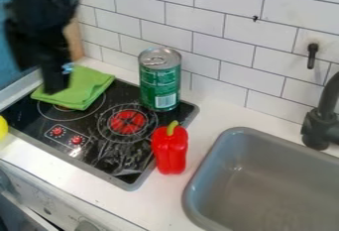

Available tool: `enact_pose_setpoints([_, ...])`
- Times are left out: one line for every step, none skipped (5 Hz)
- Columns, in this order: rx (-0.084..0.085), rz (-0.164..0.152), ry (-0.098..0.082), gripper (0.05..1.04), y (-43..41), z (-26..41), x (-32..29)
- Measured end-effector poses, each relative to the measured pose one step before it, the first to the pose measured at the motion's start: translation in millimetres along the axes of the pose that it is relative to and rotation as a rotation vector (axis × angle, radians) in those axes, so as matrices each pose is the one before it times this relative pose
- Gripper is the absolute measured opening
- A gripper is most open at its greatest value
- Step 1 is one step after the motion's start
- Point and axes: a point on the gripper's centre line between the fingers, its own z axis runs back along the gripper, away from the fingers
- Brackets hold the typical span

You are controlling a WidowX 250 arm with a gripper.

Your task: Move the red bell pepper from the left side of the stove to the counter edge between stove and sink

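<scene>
Claw (56, 84) upper left, against cloth (94, 82) in view (height gap unclear); spread or pressed together, cannot tell; cloth lies across hob's (116, 158) back left edge; for cloth work, straight, slow descent onto fold seems best; can (159, 80) and pepper (170, 150) would obstruct low sweep toward sink (265, 180)

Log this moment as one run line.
hand upper left, nearest cloth | cloth on stove | can upright on stove | pepper at stove's right edge | sink at right
</scene>
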Motion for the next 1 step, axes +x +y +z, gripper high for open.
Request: enact_pose_setpoints([-0.0070,0.1255,0.0636,1.001,41.21,-23.92,-12.12])
